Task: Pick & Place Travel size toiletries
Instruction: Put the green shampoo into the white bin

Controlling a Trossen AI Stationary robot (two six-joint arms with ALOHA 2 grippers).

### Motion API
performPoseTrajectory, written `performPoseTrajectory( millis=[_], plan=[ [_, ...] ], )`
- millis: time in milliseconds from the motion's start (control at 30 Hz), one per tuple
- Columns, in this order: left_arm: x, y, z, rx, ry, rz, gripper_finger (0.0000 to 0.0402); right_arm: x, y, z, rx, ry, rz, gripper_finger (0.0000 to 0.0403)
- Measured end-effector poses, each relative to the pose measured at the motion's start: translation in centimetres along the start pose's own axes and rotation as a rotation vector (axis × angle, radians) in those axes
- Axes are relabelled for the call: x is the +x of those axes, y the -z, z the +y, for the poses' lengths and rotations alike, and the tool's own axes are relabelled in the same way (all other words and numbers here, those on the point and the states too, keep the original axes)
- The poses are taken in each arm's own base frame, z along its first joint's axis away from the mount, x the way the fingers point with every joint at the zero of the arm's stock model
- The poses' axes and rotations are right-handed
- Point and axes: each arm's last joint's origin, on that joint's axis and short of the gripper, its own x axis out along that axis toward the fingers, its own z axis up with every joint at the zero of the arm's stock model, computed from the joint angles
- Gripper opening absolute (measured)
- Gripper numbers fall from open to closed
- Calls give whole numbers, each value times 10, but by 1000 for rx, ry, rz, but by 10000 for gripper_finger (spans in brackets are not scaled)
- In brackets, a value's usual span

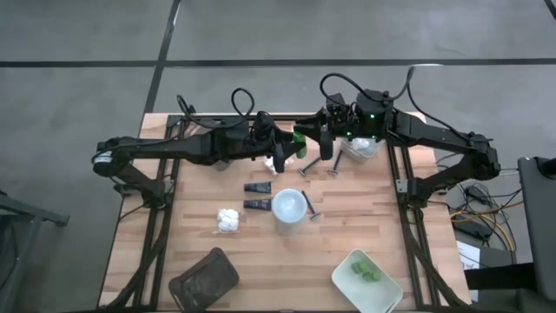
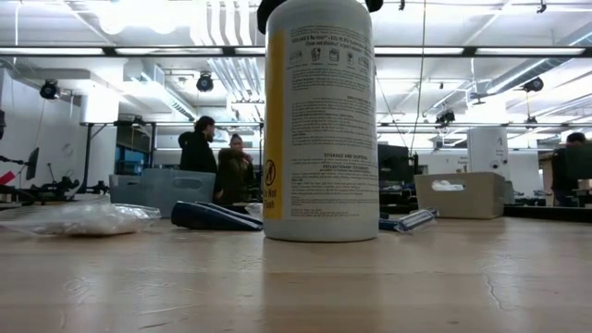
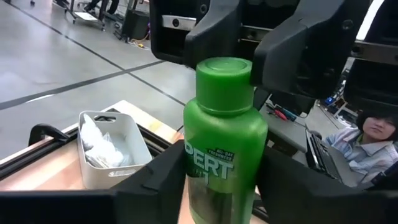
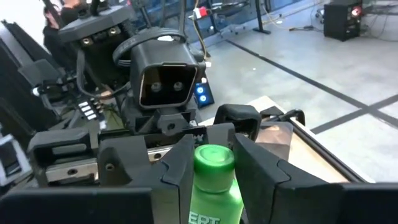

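A green bottle (image 3: 222, 149) with a green cap stands upright in the air over the table's far middle (image 1: 301, 139). My left gripper (image 3: 221, 180) comes from the left and is shut on its body. My right gripper (image 4: 213, 163) comes from the right and is shut on its cap. On the table lie a yellow-and-white bottle (image 2: 320, 120), standing on its base, a white packet (image 1: 228, 219), two dark tubes (image 1: 256, 196) and razors (image 1: 307, 167). My left gripper pinches the bottle's body (image 3: 194, 171), just below the shoulder, between its two fingers. It comes level from the table's left. The bottle is upright and clear of the table. My right gripper has the green cap (image 4: 214, 158) between its two fingers (image 4: 177, 165), level from the table's right.
A small white bin (image 3: 112, 149) holding white packets stands at the far right. Near the front edge lie a dark tray (image 1: 204, 276) and a white tray (image 1: 382, 291) with green pieces in it. People stand in the room beyond the table.
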Motion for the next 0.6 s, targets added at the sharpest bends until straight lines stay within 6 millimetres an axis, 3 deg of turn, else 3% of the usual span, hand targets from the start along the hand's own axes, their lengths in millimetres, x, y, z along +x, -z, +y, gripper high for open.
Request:
performPoseTrajectory(
  millis=[200, 333, 600],
  plan=[
    [0, 0, 1, 5, -15, -9, 119, 6, 1, -1, 9, -3, -4, 94],
    [-1, 1, 1, 12, -25, 17, 119, 6, 2, -1, 17, -2, 2, 106],
    [-7, 7, 3, 2, 16, 148, 119, -1, 6, -3, 48, 14, 71, 173]
  ],
)
